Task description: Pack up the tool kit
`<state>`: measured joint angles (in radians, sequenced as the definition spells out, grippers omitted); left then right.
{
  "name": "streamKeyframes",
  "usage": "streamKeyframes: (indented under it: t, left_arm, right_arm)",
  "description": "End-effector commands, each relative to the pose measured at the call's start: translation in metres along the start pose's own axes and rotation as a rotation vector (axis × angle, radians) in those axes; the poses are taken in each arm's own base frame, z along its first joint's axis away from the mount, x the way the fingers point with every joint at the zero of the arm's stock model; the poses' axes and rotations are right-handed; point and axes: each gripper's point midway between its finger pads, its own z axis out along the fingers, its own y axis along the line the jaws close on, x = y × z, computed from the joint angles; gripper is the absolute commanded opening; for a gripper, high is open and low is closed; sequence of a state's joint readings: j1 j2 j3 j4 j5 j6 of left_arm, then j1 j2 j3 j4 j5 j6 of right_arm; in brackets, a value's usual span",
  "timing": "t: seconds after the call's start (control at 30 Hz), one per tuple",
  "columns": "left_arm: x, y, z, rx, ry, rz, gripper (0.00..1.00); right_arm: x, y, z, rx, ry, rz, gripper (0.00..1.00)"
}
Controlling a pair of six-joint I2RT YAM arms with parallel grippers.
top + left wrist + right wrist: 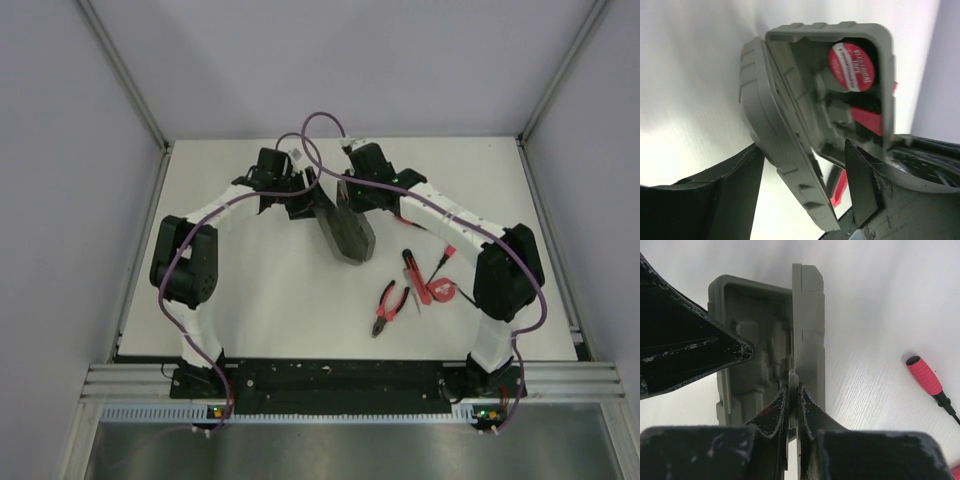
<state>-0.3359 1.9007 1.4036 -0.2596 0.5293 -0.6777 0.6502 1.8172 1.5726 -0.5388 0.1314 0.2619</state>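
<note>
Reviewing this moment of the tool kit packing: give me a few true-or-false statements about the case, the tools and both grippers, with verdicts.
1. The right gripper has its jaws pinched on an edge of the grey case. True.
2. The case lies shut and flat. False: its two halves stand apart, partly open.
3. The left gripper has its jaws shut. False: they stand open, close to the case.
4. The pliers lie on the table, outside the case. True.
5. A round red-labelled disc sits inside the case. True.
</note>
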Motion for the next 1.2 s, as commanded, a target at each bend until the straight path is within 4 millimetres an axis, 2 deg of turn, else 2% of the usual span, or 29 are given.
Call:
streamKeyframes:
  t: [0.0,0.1,0.2,0.4,0.53,0.73,0.93,1.07,1.17]
  left_arm:
    - [0.005,0.025,0.0,-0.11,0.003,0.034,0.68]
    - [0.007,0.034,0.0,-0.144,0.004,0.032,0.63]
    - [0.007,0.045,-0.003,-0.172,0.001,0.017,0.59]
    - [0.002,0.07,-0.016,-0.208,-0.02,-0.014,0.58]
    - [-0.002,0.084,-0.022,-0.222,-0.033,-0.037,0.58]
    - [-0.005,0.101,-0.028,-0.227,-0.045,-0.097,0.57]
    - [0.004,0.123,-0.039,-0.319,-0.015,-0.106,0.57]
    - [0.017,0.149,-0.054,-0.46,0.002,-0.108,0.59]
    - [0.019,0.161,-0.067,-0.538,-0.013,-0.121,0.65]
  right_arm:
    - [-0.044,0.004,-0.022,-0.025,-0.126,0.032,0.0]
    - [-0.043,-0.005,-0.018,-0.035,-0.112,0.062,0.0]
    - [-0.037,-0.022,-0.01,-0.037,-0.082,0.113,0.0]
    - [-0.017,-0.056,0.012,-0.08,-0.028,0.207,0.0]
    - [0.0,-0.061,0.029,-0.126,0.015,0.246,0.0]
    - [0.038,-0.058,0.063,-0.155,0.12,0.288,0.0]
    - [0.06,-0.058,0.077,-0.171,0.17,0.313,0.0]
    - [0.061,-0.063,0.074,-0.152,0.163,0.317,0.1]
    - [0.048,-0.066,0.067,-0.139,0.127,0.311,0.27]
